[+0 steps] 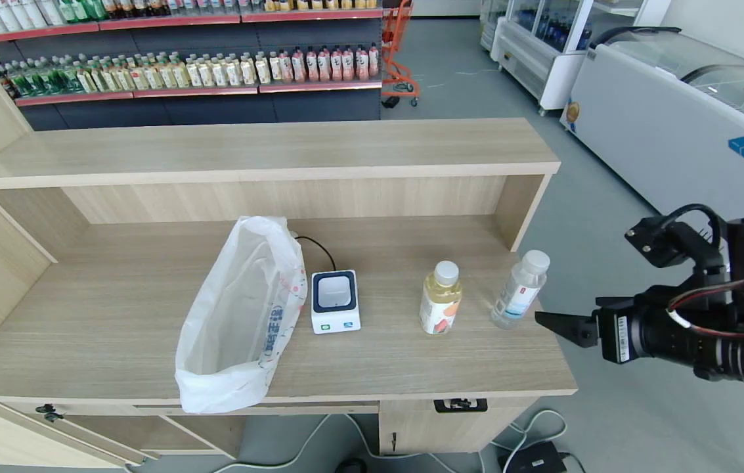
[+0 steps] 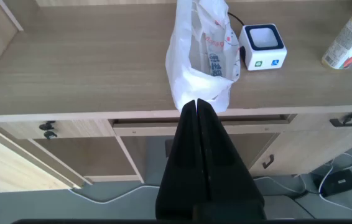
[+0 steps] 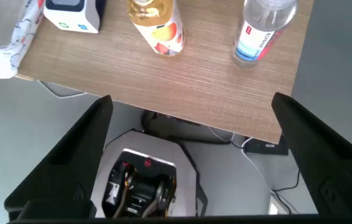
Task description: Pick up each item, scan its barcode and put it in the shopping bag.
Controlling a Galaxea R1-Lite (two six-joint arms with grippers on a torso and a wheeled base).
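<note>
Right gripper (image 3: 191, 106) hangs beside the counter (image 1: 115, 315), fingers spread wide, empty; left gripper (image 2: 198, 106), fingers pressed together, faces the shopping bag (image 1: 240, 315). Juice bottle (image 1: 440, 299) and water bottle (image 1: 519, 290) stand right of the scanner (image 1: 335, 301)

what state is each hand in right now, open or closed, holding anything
Left hand: closed, holding nothing.
Right hand: open wide, holding nothing.
</note>
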